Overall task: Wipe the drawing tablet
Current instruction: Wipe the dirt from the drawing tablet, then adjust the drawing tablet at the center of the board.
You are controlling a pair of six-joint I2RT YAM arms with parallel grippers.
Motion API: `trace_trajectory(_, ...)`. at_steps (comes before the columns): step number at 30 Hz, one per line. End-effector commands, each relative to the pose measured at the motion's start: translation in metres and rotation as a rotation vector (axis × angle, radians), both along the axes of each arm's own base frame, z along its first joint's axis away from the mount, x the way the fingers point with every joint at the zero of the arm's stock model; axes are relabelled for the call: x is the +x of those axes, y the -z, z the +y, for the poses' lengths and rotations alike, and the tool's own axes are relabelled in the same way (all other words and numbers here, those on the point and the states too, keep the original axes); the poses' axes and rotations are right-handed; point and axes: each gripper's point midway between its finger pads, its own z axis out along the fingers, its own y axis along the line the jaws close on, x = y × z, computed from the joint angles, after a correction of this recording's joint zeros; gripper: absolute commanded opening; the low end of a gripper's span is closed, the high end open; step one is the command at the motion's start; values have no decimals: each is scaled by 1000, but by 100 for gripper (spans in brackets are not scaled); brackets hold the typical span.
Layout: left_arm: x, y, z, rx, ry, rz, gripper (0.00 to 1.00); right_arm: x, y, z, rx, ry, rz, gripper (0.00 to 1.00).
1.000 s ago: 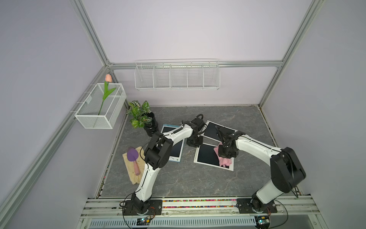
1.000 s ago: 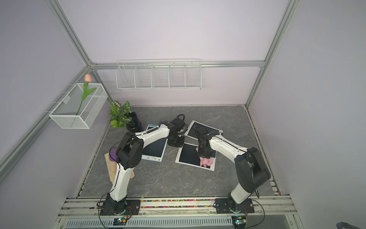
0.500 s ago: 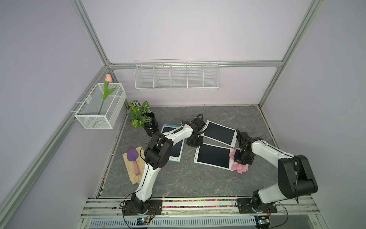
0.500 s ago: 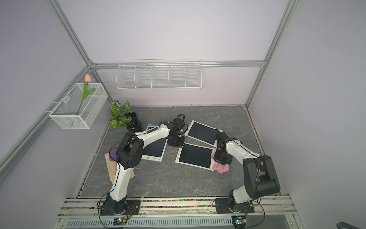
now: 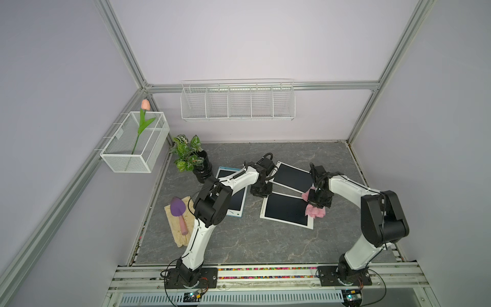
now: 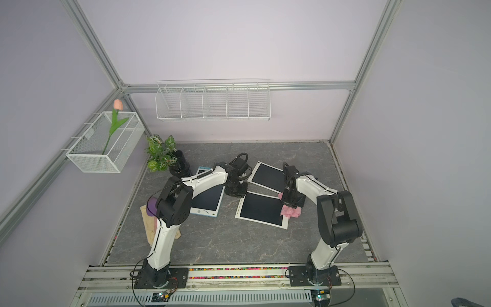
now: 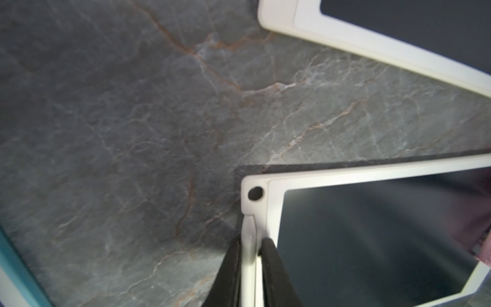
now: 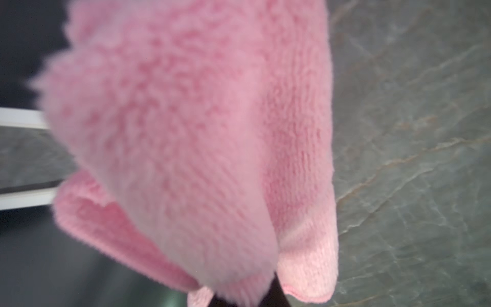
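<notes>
Left pincer (image 7: 249, 245) is closed tight on the white frame edge of the drawing tablet (image 5: 285, 210), near its corner hole. Right pincer (image 5: 317, 204) is clamped on the pink cloth (image 5: 314, 211) at the tablet's edge on the right arm's side. The tablet lies flat on the bench (image 5: 239, 244), between the 2 arms.

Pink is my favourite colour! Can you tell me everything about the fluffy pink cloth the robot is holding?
The pink cloth looks soft and fuzzy, like microfibre, with a stitched hem. It is bunched into folds, not spread flat. The right gripper pinches it from above, jaws shut. In both top views it sits at the edge of the nearer white-framed drawing tablet, partly over the frame, partly over the grey marbled table. Whether it presses on the screen cannot be told.
</notes>
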Motion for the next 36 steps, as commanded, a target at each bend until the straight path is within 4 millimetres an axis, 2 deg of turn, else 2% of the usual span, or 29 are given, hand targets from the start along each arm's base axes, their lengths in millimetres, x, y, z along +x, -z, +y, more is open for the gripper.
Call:
trace_trajectory(1,-23,67,48,224,-16,119,18,-26,-22,-27,-43,19,2,7)
trace_trajectory(5,-14,44,38,188,-22,88,21,-26,-91,-31,-44,-2,-162,7)
trace_trajectory(7,-4,25,32,164,-34,51,25,-25,-129,-29,-21,-5,-265,7)
trace_trajectory(9,5,6,24,136,-44,20,29,-25,-156,-25,14,-12,-337,7)
trace_trajectory(12,16,-22,15,94,-66,-25,35,-27,-182,-16,78,-25,-404,7)
trace_trajectory(15,22,-54,12,53,-93,-74,42,-33,-197,-9,131,-27,-460,7)
trace_trajectory(18,16,-79,18,25,-102,-102,42,-43,-197,-5,170,-24,-460,7)
trace_trajectory(21,-9,-84,30,-3,-82,-74,39,-55,-188,-1,191,-26,-425,7)
trace_trajectory(26,-77,-70,39,-28,23,-25,37,-71,-176,2,203,-32,-405,7)
trace_trajectory(30,-127,-59,32,-61,99,-13,37,-80,-166,8,233,-41,-392,7)
trace_trajectory(34,-161,-47,10,-86,178,-2,37,-88,-156,15,245,-62,-370,7)
trace_trajectory(36,-169,-36,1,-51,194,-5,37,-90,-156,15,241,-61,-375,7)
